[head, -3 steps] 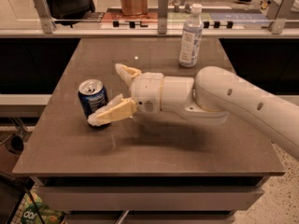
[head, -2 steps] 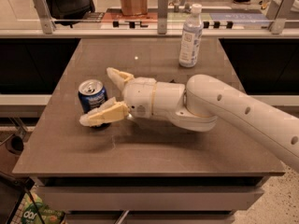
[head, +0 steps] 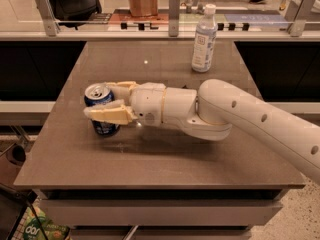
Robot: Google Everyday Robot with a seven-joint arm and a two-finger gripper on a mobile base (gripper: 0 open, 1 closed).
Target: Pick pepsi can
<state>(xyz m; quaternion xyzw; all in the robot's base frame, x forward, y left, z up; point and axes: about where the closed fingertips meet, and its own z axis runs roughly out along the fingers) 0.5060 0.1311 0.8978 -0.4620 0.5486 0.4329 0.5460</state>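
Observation:
The pepsi can (head: 96, 92), blue with a silver top and pull tab, stands upright on the left part of the brown table (head: 165, 159). My gripper (head: 101, 101) reaches in from the right and is around the can. The near finger (head: 107, 115) lies across the can's front and the far finger (head: 122, 86) is against its back side. The jaws are still closing on the can. The can's base still rests on the table.
A clear plastic bottle (head: 204, 39) with a white cap stands at the table's far right. A glass rail with metal posts (head: 173, 6) runs behind the table. A brown paper bag (head: 142, 0) stands beyond it. My white arm (head: 260, 124) spans the table's right half.
My gripper has moved left over the can, and its fingers have come from wide apart to about half open, still closing around the can's sides. The can has not moved.

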